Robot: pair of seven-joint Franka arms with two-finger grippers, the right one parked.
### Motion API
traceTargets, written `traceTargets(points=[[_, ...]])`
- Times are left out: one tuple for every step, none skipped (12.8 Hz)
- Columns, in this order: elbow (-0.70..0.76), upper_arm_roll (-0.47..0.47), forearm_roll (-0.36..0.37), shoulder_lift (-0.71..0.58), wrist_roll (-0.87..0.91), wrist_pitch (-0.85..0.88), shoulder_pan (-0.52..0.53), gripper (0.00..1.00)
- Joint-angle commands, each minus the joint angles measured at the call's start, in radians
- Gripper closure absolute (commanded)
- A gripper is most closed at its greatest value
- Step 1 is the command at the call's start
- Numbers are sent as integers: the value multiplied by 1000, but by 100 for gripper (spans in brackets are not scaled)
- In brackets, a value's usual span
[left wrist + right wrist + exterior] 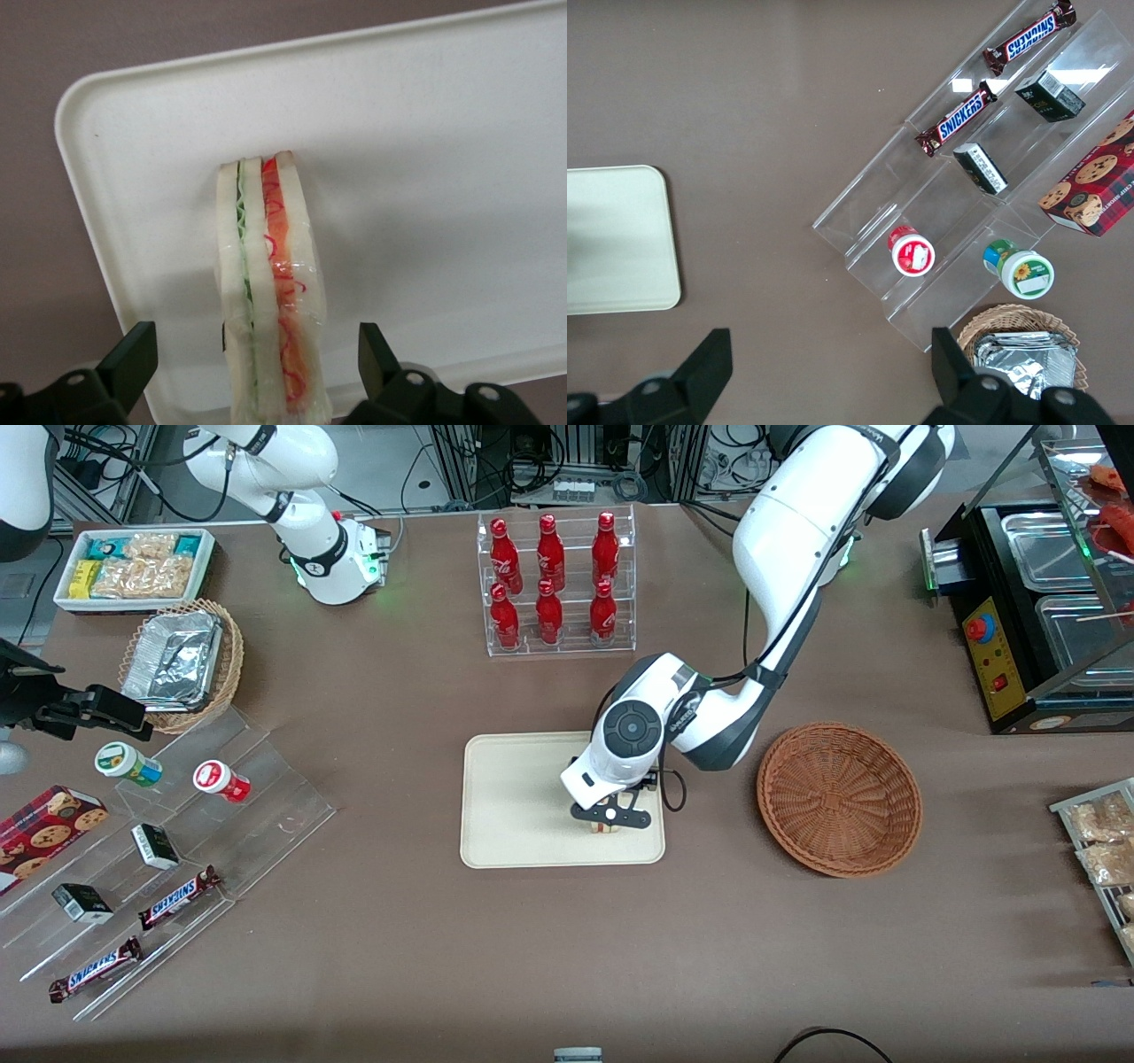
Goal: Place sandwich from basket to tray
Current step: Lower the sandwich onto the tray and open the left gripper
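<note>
The sandwich (pixel 266 301) stands on its edge on the cream tray (pixel 425 159), its red, orange and green layers facing the wrist camera. My left gripper (pixel 257 359) is open above it, with a gap between the bread and each black finger (pixel 133 354). From the front, the gripper (pixel 608 824) hangs low over the corner of the tray (pixel 514 797) nearest the camera and the basket, and it covers most of the sandwich (pixel 605 828). The reddish-brown wicker basket (pixel 839 797) sits beside the tray, toward the working arm's end, with nothing in it.
A clear rack of red bottles (pixel 554 584) stands farther from the camera than the tray. A stepped acrylic shelf with snacks (pixel 177 841), a light wicker basket with foil (pixel 182 660) and a white snack bin (pixel 133 567) lie toward the parked arm's end. A black food warmer (pixel 1045 602) stands toward the working arm's end.
</note>
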State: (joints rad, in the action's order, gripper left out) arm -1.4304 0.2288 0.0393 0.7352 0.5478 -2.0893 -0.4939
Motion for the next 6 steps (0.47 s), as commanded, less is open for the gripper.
traceTargets(points=[[16, -9, 13, -45, 29, 66, -5, 0], [25, -11, 16, -51, 30, 83, -5, 0], [36, -13, 14, -65, 30, 95, -3, 0], [41, -16, 14, -76, 32, 107, 0, 0], [41, -19, 7, -98, 32, 118, 21, 0], [42, -19, 4, -111, 32, 126, 38, 0]])
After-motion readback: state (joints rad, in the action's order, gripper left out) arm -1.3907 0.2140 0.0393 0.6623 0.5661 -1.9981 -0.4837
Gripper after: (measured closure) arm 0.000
